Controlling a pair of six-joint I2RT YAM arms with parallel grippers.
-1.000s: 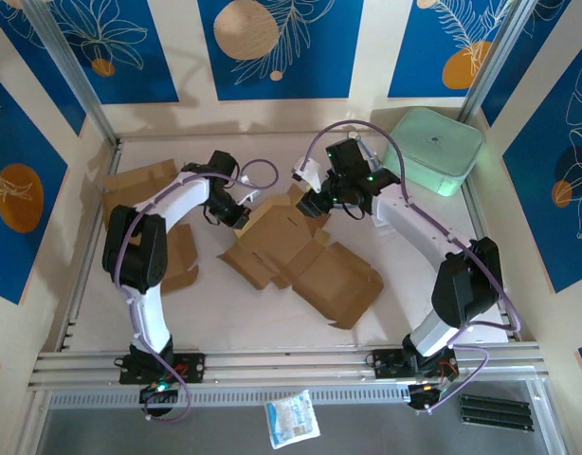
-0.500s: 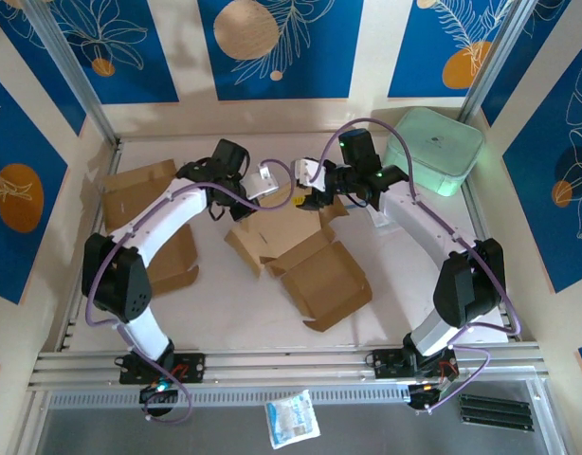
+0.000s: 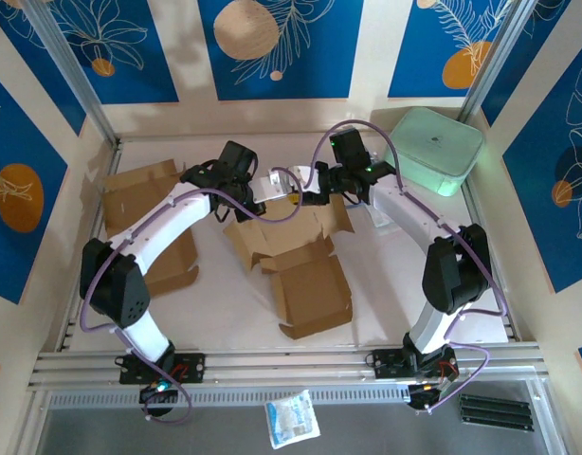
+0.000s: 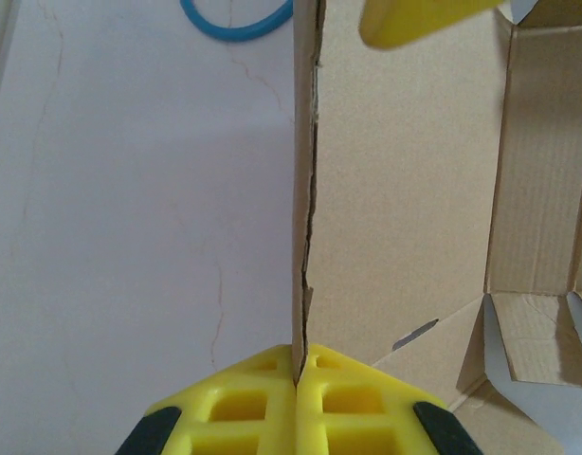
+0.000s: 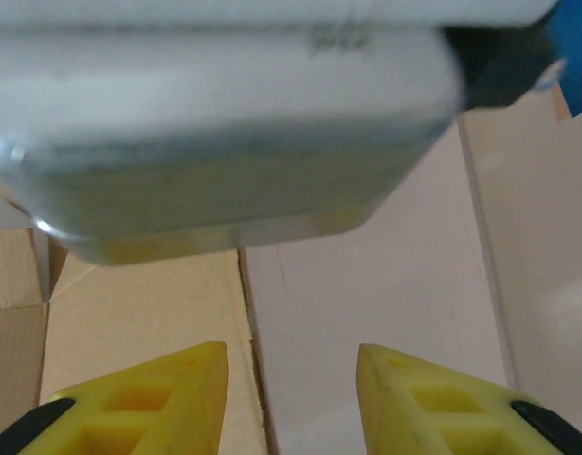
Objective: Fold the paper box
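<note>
white table point(image 3: 215, 313), blue patterned walls behind. paper box point(image 3: 315, 294) sits mid-frame in top view, half opened, big flap toward lower edge. left gripper point(image 4: 299, 372) pinched tight on upright cardboard wall of box. right gripper point(image 5: 291, 393) spread apart, cardboard edge lying between, nothing held. risk imo: thin wall tears or buckles if left arm yanks. wrists crowded together, could bump.
</note>
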